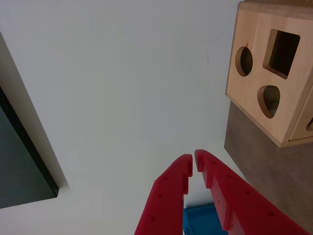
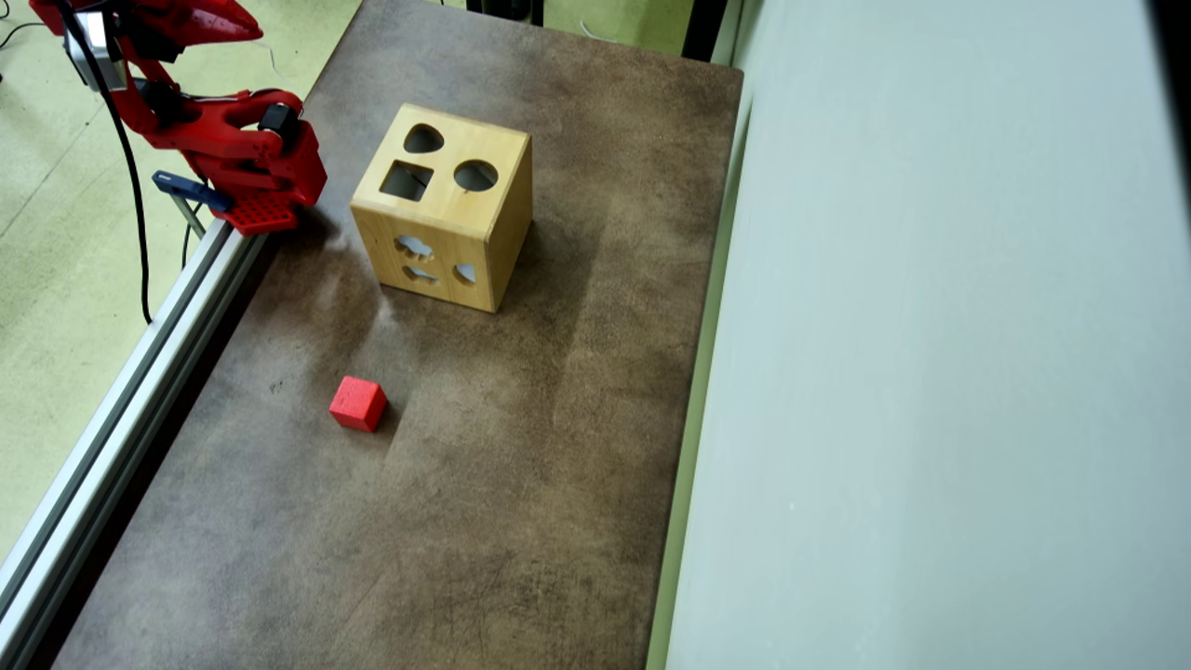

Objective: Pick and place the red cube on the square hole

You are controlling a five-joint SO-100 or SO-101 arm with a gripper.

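Wrist view: red two-finger gripper [image 1: 194,165] at bottom middle, tips almost pressed together, empty; dark square hole [image 1: 282,53] in light wooden box [image 1: 254,105] upper right.

Overhead view: small red cube [image 2: 357,404] lay lower left, well apart from box. Best to open wide, drop straight over cube.

Arm [image 2: 219,130] is printed in glossy red plastic throughout, with black motor blocks seen set into the joints. A black cable [image 2: 126,158] is seen running down along the links, and a grey-white module [image 2: 90,54] is fitted near the top. The base [image 2: 259,212] is finished with a gridded, perforated red plate, with a blue clamp [image 2: 191,191] beside it. In the wrist view the hand [image 1: 193,164] is shown as two tapering red fingers [image 1: 168,196] with stepped tips and small recessed screw holes; a blue part [image 1: 200,220] is seen between them.
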